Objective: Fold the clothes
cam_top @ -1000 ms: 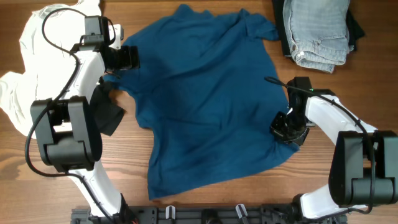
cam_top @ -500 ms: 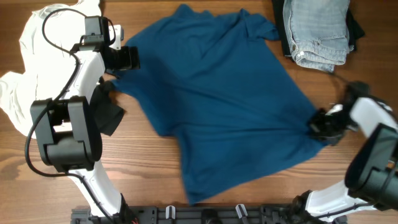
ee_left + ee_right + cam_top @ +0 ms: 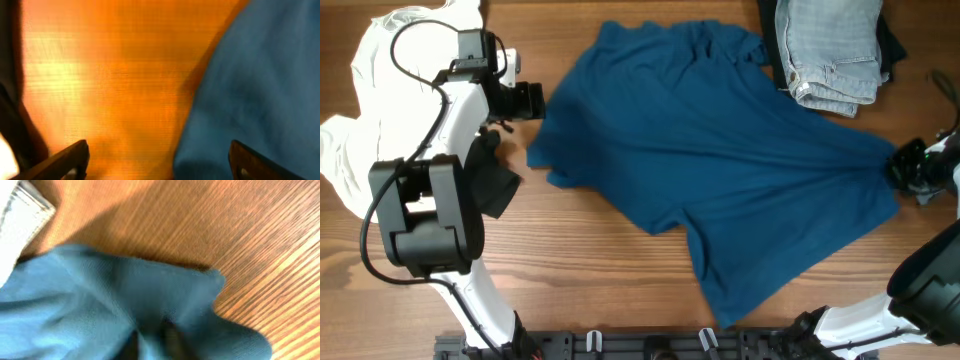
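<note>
A blue shirt [image 3: 720, 170] lies spread across the middle of the table, stretched toward the right edge. My right gripper [image 3: 900, 168] is starting to open at the shirt's right edge; in the right wrist view the blue cloth [image 3: 125, 305] bunches around the fingers and hides them. My left gripper [image 3: 532, 100] is open and empty at the shirt's upper left edge. In the left wrist view the fingertips [image 3: 70, 157] stand wide apart over bare wood, with blue cloth [image 3: 260, 85] on the right.
Folded light jeans [image 3: 835, 45] on a dark garment sit at the back right. A white garment [image 3: 370, 90] lies at the left edge. A black cloth [image 3: 500, 185] lies beside the left arm.
My right gripper has dragged the shirt's edge far to the right, toward the table's right side. Most of the shirt slid right and stretched out. The left gripper stayed put.
</note>
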`<control>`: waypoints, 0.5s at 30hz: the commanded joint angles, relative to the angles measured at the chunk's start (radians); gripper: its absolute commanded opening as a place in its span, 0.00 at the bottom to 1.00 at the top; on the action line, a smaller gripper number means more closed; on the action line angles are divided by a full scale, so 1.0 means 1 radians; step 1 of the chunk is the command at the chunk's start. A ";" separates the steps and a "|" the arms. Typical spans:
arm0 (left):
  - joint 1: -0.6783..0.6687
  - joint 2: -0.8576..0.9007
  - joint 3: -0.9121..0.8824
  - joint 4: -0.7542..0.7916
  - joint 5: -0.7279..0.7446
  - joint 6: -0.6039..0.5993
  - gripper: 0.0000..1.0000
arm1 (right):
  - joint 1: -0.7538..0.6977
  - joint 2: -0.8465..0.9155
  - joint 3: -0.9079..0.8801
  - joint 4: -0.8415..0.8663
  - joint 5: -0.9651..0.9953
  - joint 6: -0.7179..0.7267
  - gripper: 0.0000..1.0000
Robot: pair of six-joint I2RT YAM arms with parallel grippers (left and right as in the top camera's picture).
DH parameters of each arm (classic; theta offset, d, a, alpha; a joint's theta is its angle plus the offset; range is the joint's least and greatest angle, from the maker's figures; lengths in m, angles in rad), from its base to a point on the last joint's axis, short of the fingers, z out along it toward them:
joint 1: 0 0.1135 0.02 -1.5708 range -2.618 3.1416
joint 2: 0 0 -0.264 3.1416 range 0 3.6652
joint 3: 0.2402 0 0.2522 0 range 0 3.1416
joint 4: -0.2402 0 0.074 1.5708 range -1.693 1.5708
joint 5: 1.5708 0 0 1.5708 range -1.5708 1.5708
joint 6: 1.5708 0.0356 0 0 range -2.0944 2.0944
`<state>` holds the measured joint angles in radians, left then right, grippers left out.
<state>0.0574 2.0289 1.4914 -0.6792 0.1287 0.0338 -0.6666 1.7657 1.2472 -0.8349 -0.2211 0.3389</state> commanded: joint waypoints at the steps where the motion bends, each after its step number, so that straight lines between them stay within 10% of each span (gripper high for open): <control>1: 0.001 -0.018 0.001 -0.106 0.057 0.016 0.87 | 0.000 0.011 0.082 -0.056 -0.055 -0.044 0.78; 6: 0.000 -0.018 0.001 -0.285 0.244 0.126 0.86 | 0.003 0.010 0.135 -0.113 -0.119 -0.056 0.94; 15: -0.001 -0.016 -0.017 -0.349 0.118 0.134 0.67 | 0.092 0.009 0.137 -0.113 -0.151 -0.082 0.93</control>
<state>0.0574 2.0289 1.4910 -1.0428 0.3035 0.1497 -0.6220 1.7657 1.3643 -0.9493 -0.3351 0.2821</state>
